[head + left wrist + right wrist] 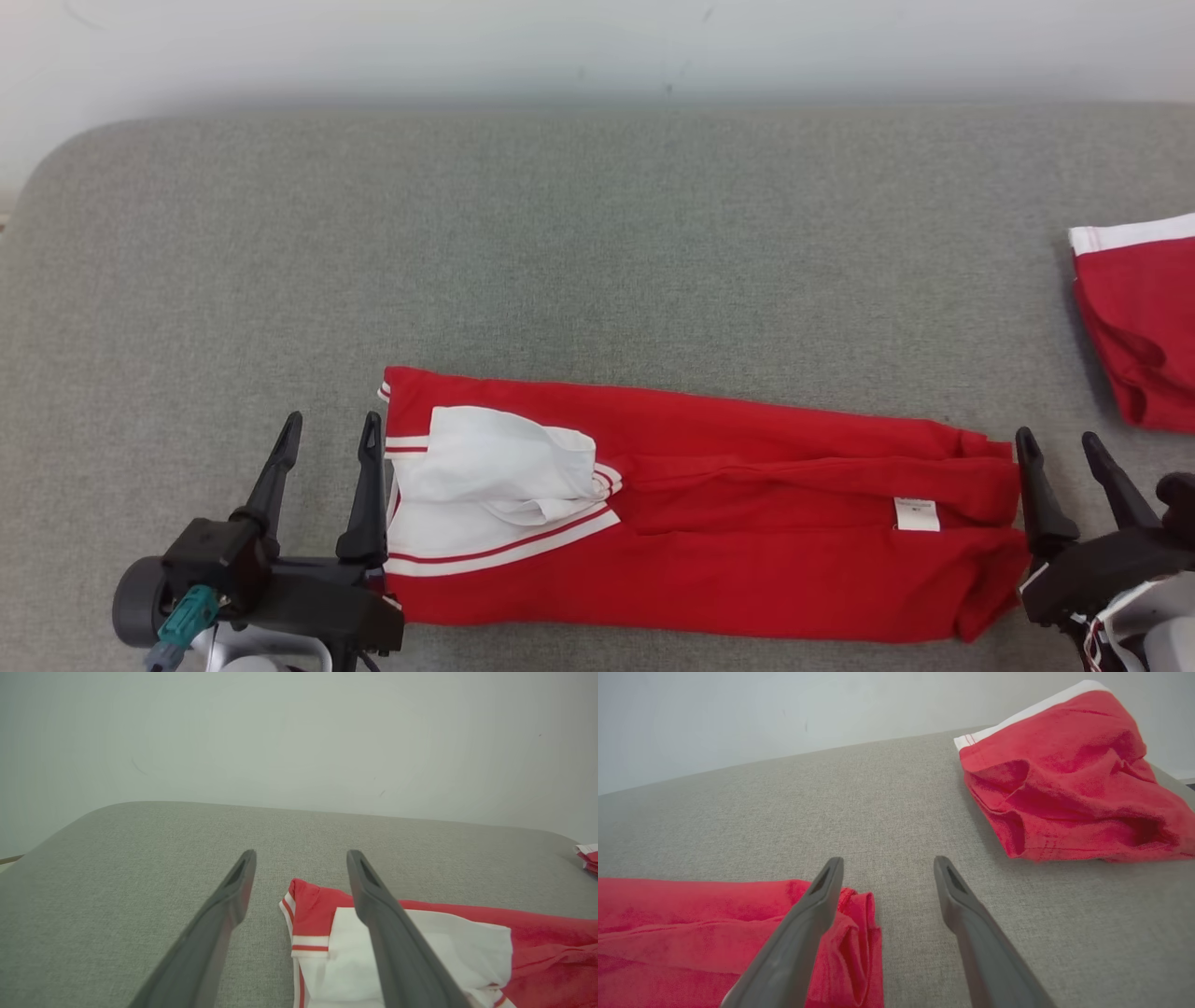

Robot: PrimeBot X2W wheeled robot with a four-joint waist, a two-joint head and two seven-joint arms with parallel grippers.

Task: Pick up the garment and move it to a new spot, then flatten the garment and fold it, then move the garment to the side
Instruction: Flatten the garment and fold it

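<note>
At the lower left of the head view the left gripper (333, 420) stands with its two dark fingers spread wide and nothing between them; its inner finger lies just beside the left end of the garment (728, 523), and I cannot tell whether it touches the cloth. In the left wrist view that same finger crosses over the white panel (434, 947), the other over bare grey cushion (140, 882). Across the lower middle of the head view the garment, red, lies folded into a long band on the cushion; its white, red-striped part (495, 467) sits at the left end; a small white label (916, 514) shows toward the right end. At the lower right the right gripper (1058, 437) is likewise wide apart and holds nothing; its inner finger stands at the garment's right end, and in the right wrist view it overlaps the bunched red edge (859, 933). At the far right edge a second red garment (1134, 317) with a white band lies crumpled, well apart from the first.
</note>
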